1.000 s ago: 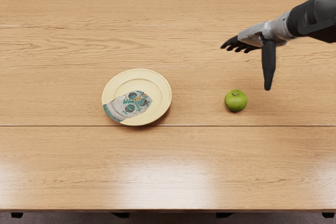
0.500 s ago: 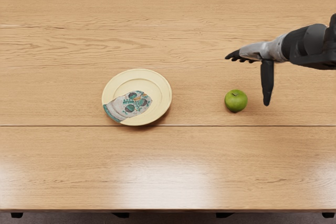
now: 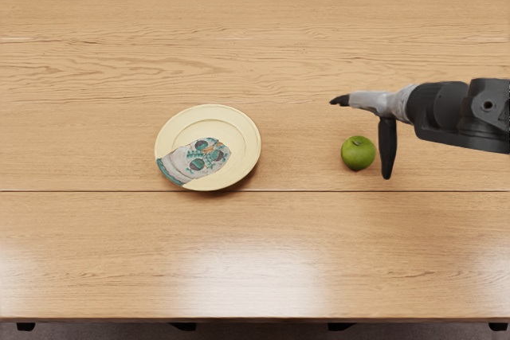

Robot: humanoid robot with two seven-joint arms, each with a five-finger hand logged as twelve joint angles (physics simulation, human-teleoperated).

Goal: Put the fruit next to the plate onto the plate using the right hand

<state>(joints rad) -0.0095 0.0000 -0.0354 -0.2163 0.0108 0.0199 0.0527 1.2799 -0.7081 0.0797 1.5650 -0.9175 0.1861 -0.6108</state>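
You have the wooden bench (image 3: 96,236) filling the head view, with a thin seam running across it from side to side. Left of centre sits the plate (image 3: 227,125), a round cream one lying flat. A painted motif in grey and green covers its lower left part. Nothing is lying on the plate.

Moving right, a stretch of bare wood separates the plate from the fruit. The green apple (image 3: 358,153) rests on the bench, upright with its stem end up, just above the seam and level with the plate. It is on the wood, not on the plate.

Just beyond the apple you see your right robot hand (image 3: 378,105), and it holds nothing. It is spread open. The fingers (image 3: 344,101) stretch out straight to the left, past the far side of the apple, and the dark tip reaches a little further left than the fruit. The thumb (image 3: 387,149) points down, set at a wide angle to the fingers. It stands just beside the apple's right side, and a thin strip of wood shows between the two. You cannot tell how high the hand is above the bench.

The dark forearm (image 3: 462,113) comes in from the right edge.
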